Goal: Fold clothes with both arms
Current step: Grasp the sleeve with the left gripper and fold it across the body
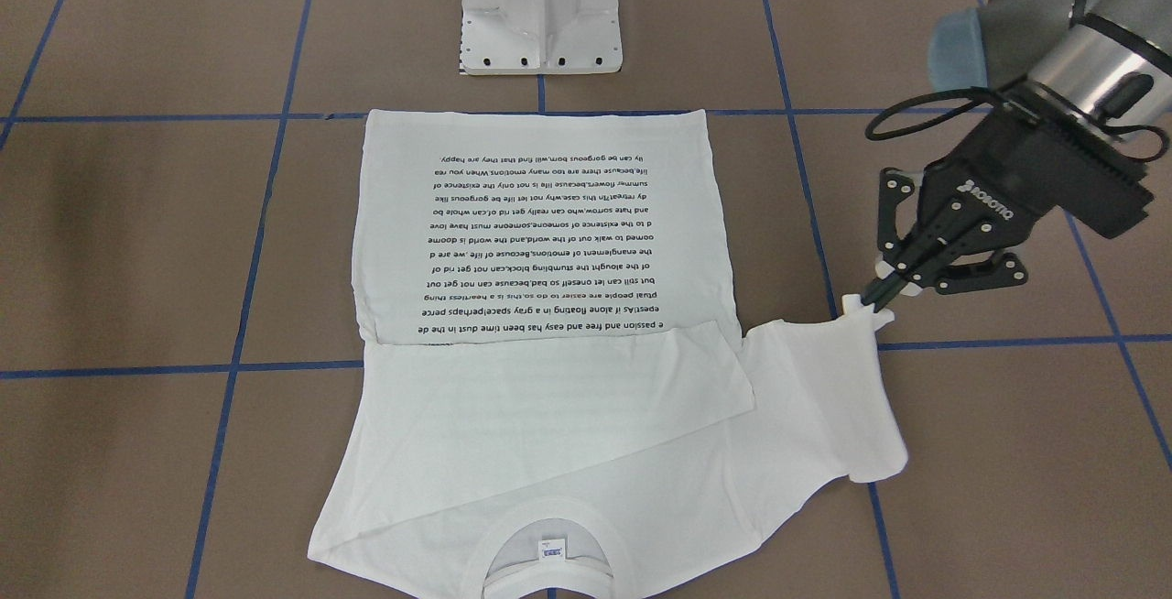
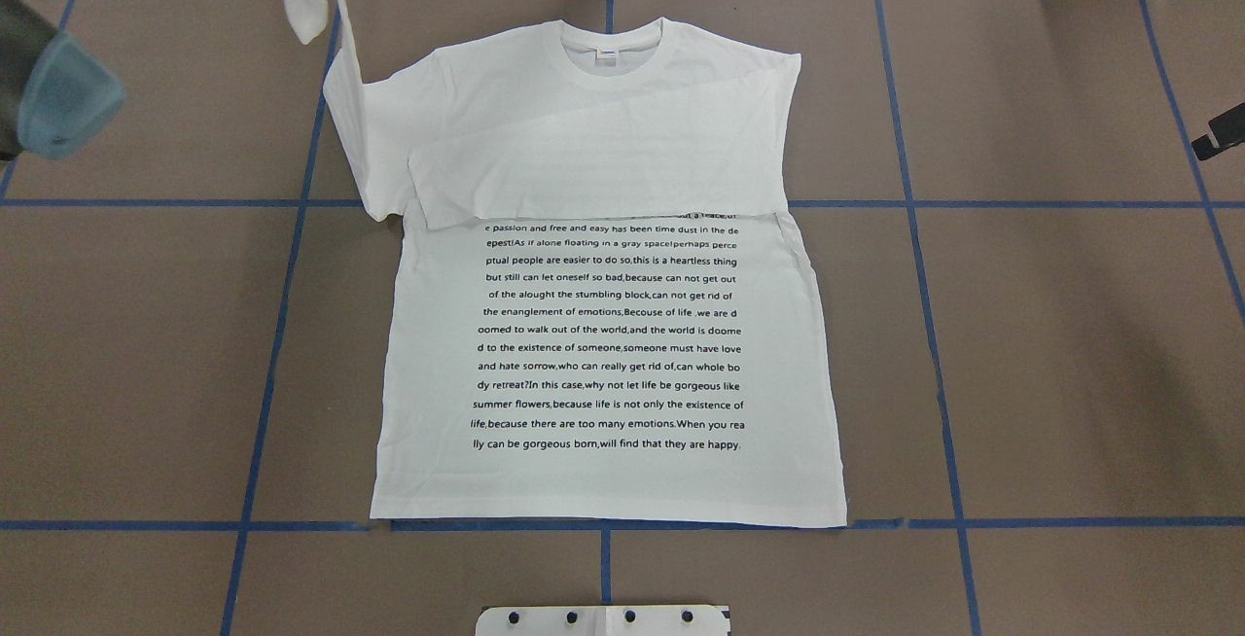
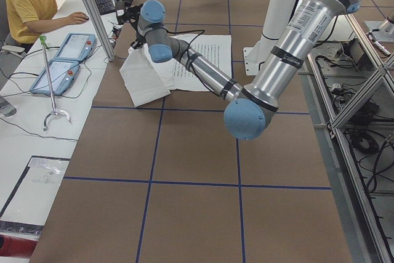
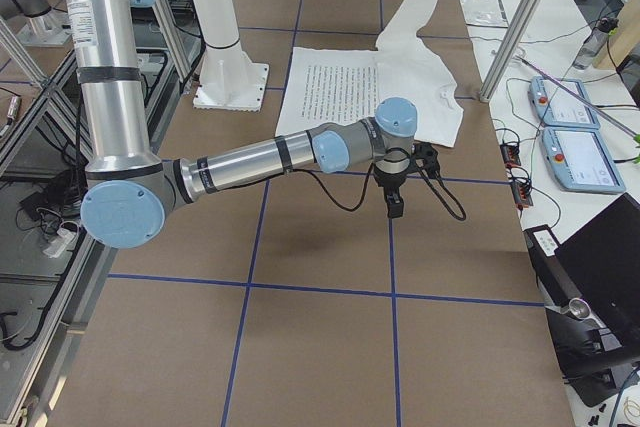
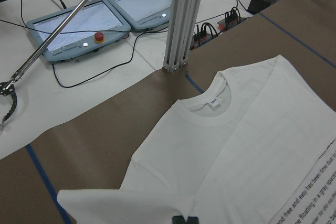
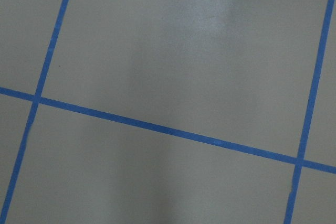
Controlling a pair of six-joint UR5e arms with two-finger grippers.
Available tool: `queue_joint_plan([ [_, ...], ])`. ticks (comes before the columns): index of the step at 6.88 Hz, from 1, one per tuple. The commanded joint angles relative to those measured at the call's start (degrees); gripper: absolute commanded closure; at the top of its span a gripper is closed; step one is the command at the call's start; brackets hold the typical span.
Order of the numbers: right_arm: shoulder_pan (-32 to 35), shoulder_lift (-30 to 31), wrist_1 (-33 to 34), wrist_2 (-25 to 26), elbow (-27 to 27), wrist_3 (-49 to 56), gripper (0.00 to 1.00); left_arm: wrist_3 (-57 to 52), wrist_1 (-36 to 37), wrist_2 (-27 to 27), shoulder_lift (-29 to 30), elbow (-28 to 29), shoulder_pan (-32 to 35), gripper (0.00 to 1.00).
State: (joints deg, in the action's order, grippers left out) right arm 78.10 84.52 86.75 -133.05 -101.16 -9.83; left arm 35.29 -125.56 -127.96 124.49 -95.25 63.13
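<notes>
The white T-shirt (image 2: 603, 344) lies flat on the brown table with its black text side up and its collar (image 2: 610, 53) at the far side. One long sleeve (image 2: 584, 179) is folded across the chest. My left gripper (image 1: 874, 301) is shut on the cuff of the other sleeve (image 1: 824, 388) and holds it up off the table, beside the shirt. That sleeve hangs at the top left of the overhead view (image 2: 306, 4). My right gripper (image 4: 395, 207) hovers over bare table away from the shirt; its fingers are too small to read.
The white pedestal base (image 1: 540, 8) stands at the shirt's hem end. Blue tape lines (image 6: 157, 127) grid the table. An aluminium post (image 5: 181, 19) and teach pendants (image 5: 79, 24) stand past the collar end, where an operator (image 3: 28, 4) sits.
</notes>
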Motion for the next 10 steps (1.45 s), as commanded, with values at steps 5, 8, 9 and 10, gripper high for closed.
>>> queue_joint_plan([
  [5,1.0,0.2,0.1,0.1,0.3,-0.3,0.0,12.0,0.2,26.9,21.4,19.4,-27.5,1.0],
  [8,1.0,0.1,0.1,0.1,0.4,-0.5,0.0,15.8,-9.1,29.9,22.0,25.1,-33.8,0.0],
  [9,1.0,0.0,0.0,0.1,0.1,-0.3,0.0,15.9,-7.4,31.3,22.5,24.4,-33.8,0.0],
  [10,0.9,-0.5,-0.3,0.1,-0.5,-0.5,0.0,13.9,-1.9,31.0,22.4,23.0,-33.6,0.0],
])
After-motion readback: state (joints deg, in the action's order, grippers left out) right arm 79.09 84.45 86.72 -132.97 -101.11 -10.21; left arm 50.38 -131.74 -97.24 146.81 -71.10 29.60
